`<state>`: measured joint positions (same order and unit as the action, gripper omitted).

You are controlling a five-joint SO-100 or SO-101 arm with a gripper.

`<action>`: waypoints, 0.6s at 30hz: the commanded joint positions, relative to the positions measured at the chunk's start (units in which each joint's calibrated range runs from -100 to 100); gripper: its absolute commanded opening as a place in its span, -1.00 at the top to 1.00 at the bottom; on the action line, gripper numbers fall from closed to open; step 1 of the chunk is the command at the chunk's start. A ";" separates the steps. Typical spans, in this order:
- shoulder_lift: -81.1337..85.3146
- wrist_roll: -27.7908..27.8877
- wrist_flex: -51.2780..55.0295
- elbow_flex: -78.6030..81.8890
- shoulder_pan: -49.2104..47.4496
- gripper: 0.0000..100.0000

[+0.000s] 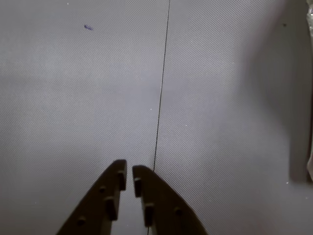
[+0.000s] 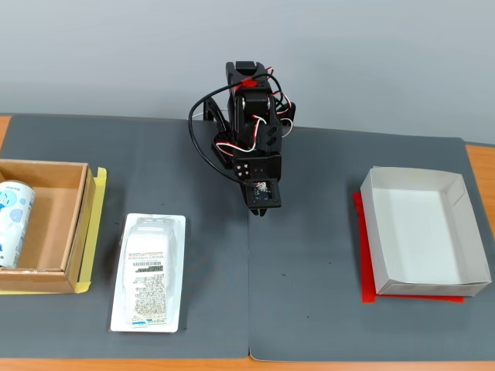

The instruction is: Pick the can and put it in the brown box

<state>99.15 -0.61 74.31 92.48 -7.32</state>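
So the slim white drink can with light-blue cartoon graphics [image 2: 13,222] is lying inside the shallow brown corrugated cardboard box [image 2: 74,224], tucked against the box's left side at the left edge of the fixed view, partly cut off by the frame. The box sits on a yellow sheet [image 2: 99,232] that peeks out along its right and bottom edges.

Just to the right of the box, on the dark grey mat [image 2: 309,255], there's a flat white plastic-wrapped package with a barcode label [image 2: 149,272], lying lengthwise and not touching the box.

Further right, near the middle and toward the back, the black robot arm [image 2: 251,131] with its loose red, white and black wires is folded up over the mat. Its gripper [image 1: 129,171] points down at bare mat, well apart from the can. In the wrist view the two dark fingers [image 1: 110,196] come up from the bottom edge with only a narrow slit between the tips, nothing in between them, so basically closed and empty. A thin seam [image 1: 161,98] between two mat pieces runs straight up from the fingertips.

Way over on the right of the fixed view there's a white paper box [image 2: 424,232], open-topped, on a red sheet [image 2: 370,292]. Orange-brown table [image 2: 479,162] shows at the mat's edges.
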 commanded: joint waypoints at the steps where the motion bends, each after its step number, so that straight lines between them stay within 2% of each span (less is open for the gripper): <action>1: 0.76 0.19 0.11 -0.17 -0.32 0.97; 18: 0.85 -0.07 0.11 -0.08 -0.08 0.97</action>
<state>99.24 -0.61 74.31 92.75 -8.13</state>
